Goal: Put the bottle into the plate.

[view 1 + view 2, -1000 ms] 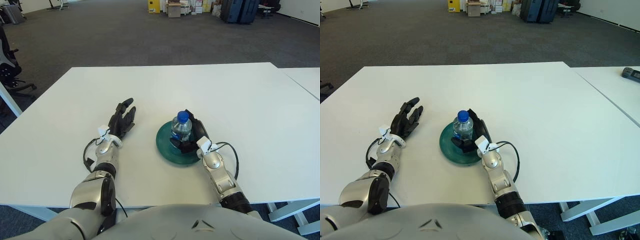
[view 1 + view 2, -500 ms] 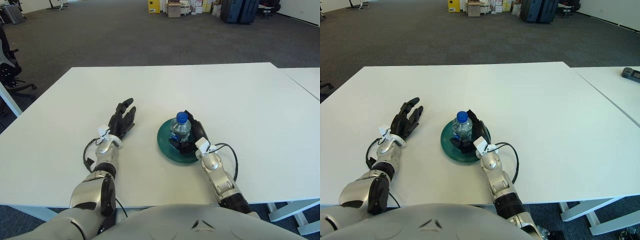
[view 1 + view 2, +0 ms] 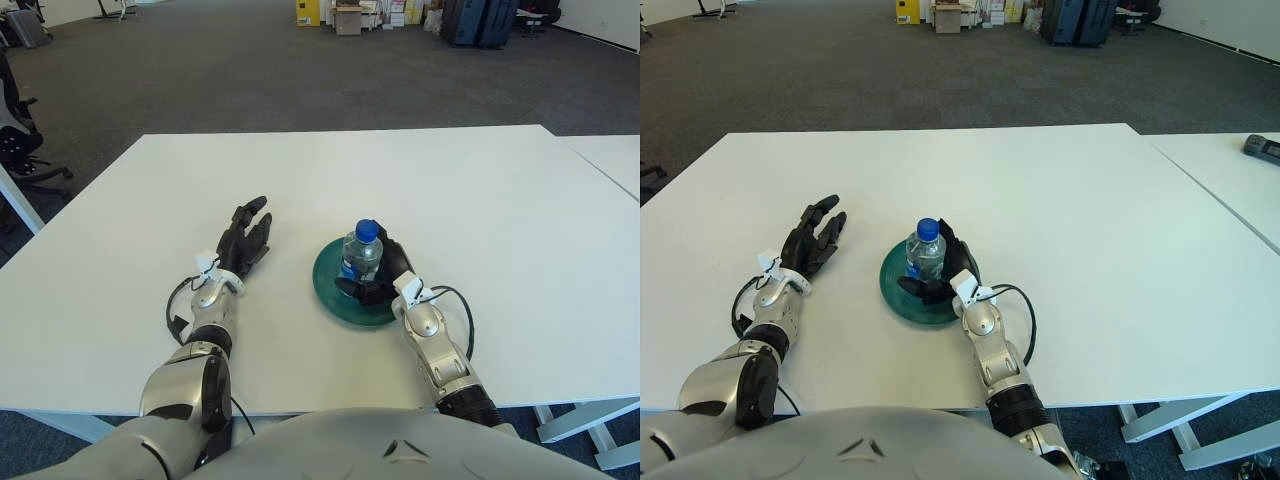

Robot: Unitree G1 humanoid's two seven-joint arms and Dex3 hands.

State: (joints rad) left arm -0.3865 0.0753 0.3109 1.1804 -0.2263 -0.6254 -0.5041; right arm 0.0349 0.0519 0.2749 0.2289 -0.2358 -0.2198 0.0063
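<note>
A clear water bottle [image 3: 361, 255] with a blue cap stands upright on the dark green plate [image 3: 335, 297] near the table's front. My right hand [image 3: 383, 275] is wrapped around the bottle's lower body from the right and behind, fingers curled on it. My left hand [image 3: 245, 238] shows edge-on above the white table [image 3: 450, 190] to the left of the plate, fingers spread and holding nothing.
A second white table [image 3: 1240, 180] adjoins on the right, with a small dark device [image 3: 1262, 146] on it. An office chair [image 3: 15, 130] stands on the floor at the far left. Boxes and cases line the far wall.
The bottle and right hand shifted slightly over the plate, and the bottle now stands a little straighter. The left hand has not moved.
</note>
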